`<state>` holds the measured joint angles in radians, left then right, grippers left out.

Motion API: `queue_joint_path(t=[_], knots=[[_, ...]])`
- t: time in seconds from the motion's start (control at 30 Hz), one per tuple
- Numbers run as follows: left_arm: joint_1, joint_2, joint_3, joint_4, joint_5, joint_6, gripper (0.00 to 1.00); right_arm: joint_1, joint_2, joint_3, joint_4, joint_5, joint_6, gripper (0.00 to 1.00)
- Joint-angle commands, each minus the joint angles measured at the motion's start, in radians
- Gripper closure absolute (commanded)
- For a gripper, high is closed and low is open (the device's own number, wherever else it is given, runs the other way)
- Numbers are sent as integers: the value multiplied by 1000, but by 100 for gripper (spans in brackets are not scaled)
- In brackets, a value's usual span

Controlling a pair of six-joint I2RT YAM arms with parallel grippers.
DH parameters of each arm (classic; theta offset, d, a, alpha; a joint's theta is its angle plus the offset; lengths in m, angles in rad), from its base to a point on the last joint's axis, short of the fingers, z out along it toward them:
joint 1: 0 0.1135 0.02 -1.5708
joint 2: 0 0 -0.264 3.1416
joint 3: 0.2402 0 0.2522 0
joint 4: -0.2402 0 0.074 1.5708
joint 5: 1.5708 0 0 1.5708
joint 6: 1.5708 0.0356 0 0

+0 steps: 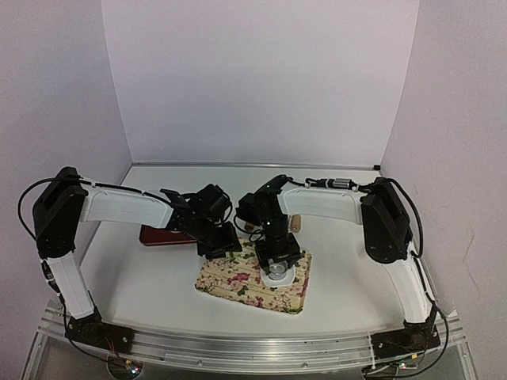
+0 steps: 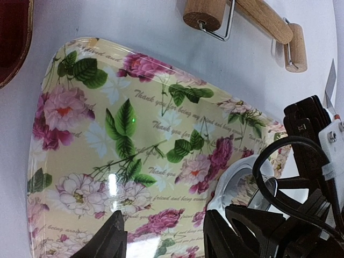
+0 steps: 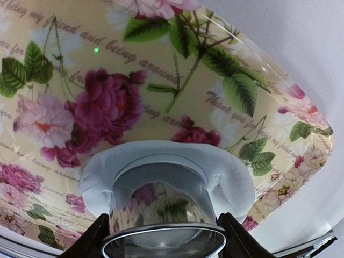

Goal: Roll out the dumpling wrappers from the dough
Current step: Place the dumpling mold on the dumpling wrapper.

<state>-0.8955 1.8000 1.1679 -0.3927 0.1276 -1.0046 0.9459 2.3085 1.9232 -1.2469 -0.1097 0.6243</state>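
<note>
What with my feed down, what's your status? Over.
Left gripper open over floral tray. Right gripper clamps shiny metal ring cutter into flattened white dough. Nothing blocking.

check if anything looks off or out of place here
Nothing is spilled or damaged. The one slightly odd thing: the dough sits close to the rim of the floral tray rather than mid-tray, bulging up as a collar around the metal ring cutter held by the right gripper. The rolling pin lies off the tray.

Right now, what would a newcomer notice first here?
The yellow rose-printed rectangular tray sits dead centre. On it, the right gripper clamps a shiny metal ring cutter pressed into flattened white dough. A wooden rolling pin lies just beyond the tray.
</note>
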Motion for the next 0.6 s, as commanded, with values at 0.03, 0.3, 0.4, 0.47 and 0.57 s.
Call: queue_joint_path(t=[0.03, 0.3, 0.4, 0.47, 0.57], knots=[[6, -45, -2, 3, -13, -8, 51, -1, 20, 30, -12, 5, -12, 84], [6, -47, -4, 2, -14, -5, 51, -2, 24, -6, -10, 8, -12, 84], [6, -47, -4, 0, -16, -4, 51, -1, 26, -27, -5, 10, -16, 84], [6, -50, -4, -1, -16, -3, 51, -2, 33, -43, 1, 6, -19, 84], [6, -52, -3, -3, -18, -3, 51, -1, 36, -76, 13, -9, -20, 85]])
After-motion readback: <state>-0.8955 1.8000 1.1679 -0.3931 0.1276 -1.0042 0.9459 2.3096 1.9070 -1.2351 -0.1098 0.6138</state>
